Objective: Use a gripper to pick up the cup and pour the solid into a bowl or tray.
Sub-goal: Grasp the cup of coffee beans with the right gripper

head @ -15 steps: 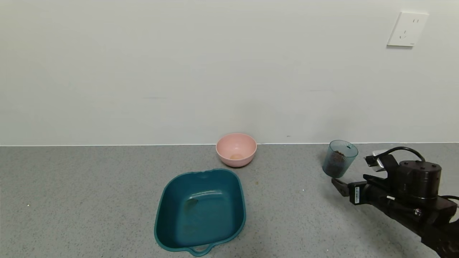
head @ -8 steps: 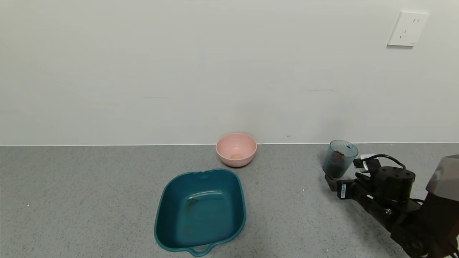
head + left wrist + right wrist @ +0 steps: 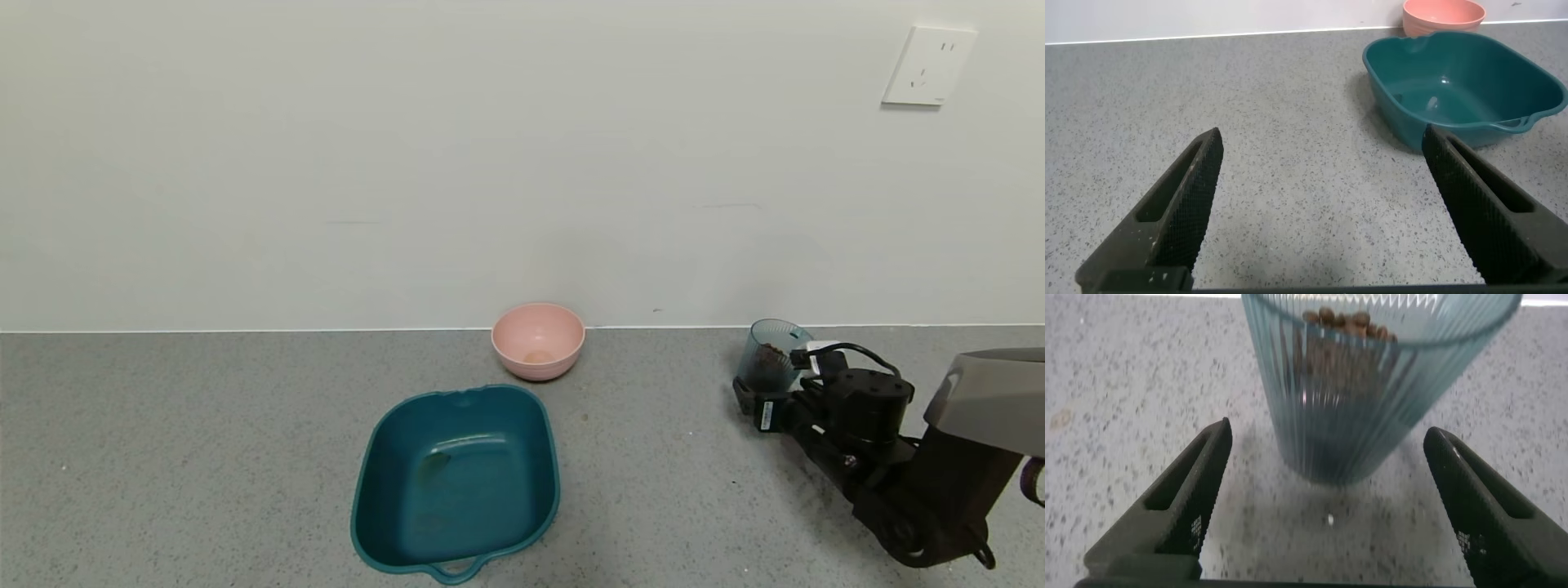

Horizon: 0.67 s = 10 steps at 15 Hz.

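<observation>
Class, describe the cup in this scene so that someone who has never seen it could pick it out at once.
Start at the grey countertop along the white wall and go to its right end, where the right gripper stands open around the cup. It is a small translucent blue-green ribbed tumbler holding dark brown beans, far narrower than the pink bowl or teal tub.

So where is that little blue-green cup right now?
In the head view the cup stands far right on the counter near the wall, between the right gripper's open fingers.
</observation>
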### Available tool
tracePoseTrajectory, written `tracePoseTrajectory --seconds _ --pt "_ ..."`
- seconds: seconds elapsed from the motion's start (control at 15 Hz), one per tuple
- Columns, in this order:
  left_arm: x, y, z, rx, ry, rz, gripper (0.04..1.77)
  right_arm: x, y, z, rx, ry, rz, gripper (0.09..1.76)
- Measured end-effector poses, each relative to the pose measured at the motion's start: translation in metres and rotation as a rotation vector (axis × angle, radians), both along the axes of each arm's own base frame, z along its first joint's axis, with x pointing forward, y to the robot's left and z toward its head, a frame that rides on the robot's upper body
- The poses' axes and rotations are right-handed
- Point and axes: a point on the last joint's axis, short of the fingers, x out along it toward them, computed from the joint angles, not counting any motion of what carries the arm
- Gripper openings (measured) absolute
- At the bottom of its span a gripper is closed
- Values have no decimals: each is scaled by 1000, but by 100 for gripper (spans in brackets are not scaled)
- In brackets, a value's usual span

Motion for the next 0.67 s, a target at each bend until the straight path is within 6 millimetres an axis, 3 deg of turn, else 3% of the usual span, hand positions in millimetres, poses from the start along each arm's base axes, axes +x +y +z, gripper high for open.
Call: tracePoseTrajectory --seconds 0.67 --pt "0 0 0 0 0 0 175 29 4 3 3 -87 -63 171"
